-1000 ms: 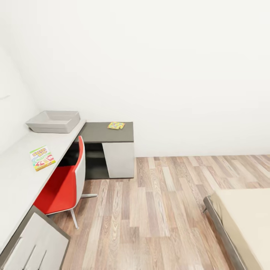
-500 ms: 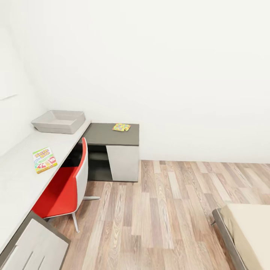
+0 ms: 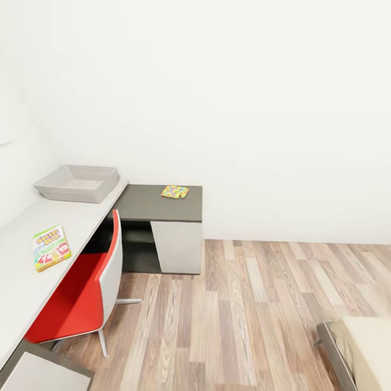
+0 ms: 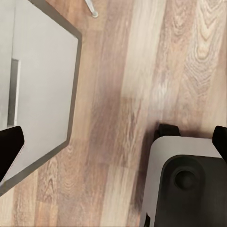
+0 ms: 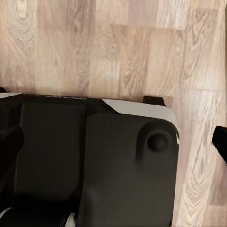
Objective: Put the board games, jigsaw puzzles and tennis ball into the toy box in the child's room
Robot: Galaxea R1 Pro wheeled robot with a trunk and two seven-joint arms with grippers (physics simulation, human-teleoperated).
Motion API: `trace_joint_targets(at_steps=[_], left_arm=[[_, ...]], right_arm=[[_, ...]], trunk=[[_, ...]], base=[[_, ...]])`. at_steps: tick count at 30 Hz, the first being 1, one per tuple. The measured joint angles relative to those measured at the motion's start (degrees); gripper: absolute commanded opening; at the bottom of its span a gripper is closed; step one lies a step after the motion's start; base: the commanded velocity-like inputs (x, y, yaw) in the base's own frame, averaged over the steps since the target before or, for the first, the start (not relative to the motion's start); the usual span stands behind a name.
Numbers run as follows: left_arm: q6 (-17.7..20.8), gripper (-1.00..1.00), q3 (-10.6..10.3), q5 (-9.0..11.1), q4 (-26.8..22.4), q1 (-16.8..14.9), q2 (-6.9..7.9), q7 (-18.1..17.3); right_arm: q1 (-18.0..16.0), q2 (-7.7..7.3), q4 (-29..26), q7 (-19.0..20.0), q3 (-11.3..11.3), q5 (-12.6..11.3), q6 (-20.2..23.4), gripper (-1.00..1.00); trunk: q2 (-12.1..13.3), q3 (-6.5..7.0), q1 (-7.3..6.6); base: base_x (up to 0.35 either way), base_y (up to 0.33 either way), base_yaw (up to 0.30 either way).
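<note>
1. You are in transit: both arms hang over the floor (image 3: pixel 244 304) above the robot's base (image 5: pixel 94 161), well apart from the table (image 3: pixel 32 271).
2. The left gripper (image 4: pixel 113 142) shows dark fingertips (image 4: pixel 9 146) at opposite edges of its wrist view, spread wide with nothing between them. The right gripper (image 5: pixel 113 137) looks the same: spread, empty.
3. The toy box (image 3: pixel 77 183) sits at the table's far end, against the wall, and looks empty from here.
4. One board game (image 3: pixel 50 247), the SKIP-BO box, lies flat on the table nearer you than the toy box, beside the chair (image 3: pixel 81 293).
5. One puzzle (image 3: pixel 175 191) lies on the dark unit (image 3: pixel 157 203) joined to the table's far end. You cannot see the ball, the other puzzle or the other games.
6. A corner of the bed (image 3: pixel 358 347) shows across the floor from the table.
7. Risks, as I judge them: the chair is tucked against the table between you and the game, so driving in close could knock it. The drawer block (image 4: pixel 38 85) lies just beside your left arm, and a tight turn could clip it.
8. Flat boxes give the fingers little edge, so a top-down grab may slip.
</note>
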Motion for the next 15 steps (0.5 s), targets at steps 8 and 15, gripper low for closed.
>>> trace_joint_targets(at_steps=[8,15], left_arm=[[0.01,1.00,0.00,-0.07,0.00,0.00,0.00,-0.03],[0.00,1.00,-0.01,-0.08,0.02,-0.02,-0.04,-0.04]], right_arm=[[0.01,0.10,0.02,-0.05,-0.15,-0.59,-0.64,1.00],[0.02,0.14,0.01,-0.05,-0.14,-0.57,-0.43,1.00]], trunk=[[0.00,0.00,0.01],[0.00,0.12,0.01]], base=[[0.254,-0.058,0.000],[0.213,-0.116,-0.152]])
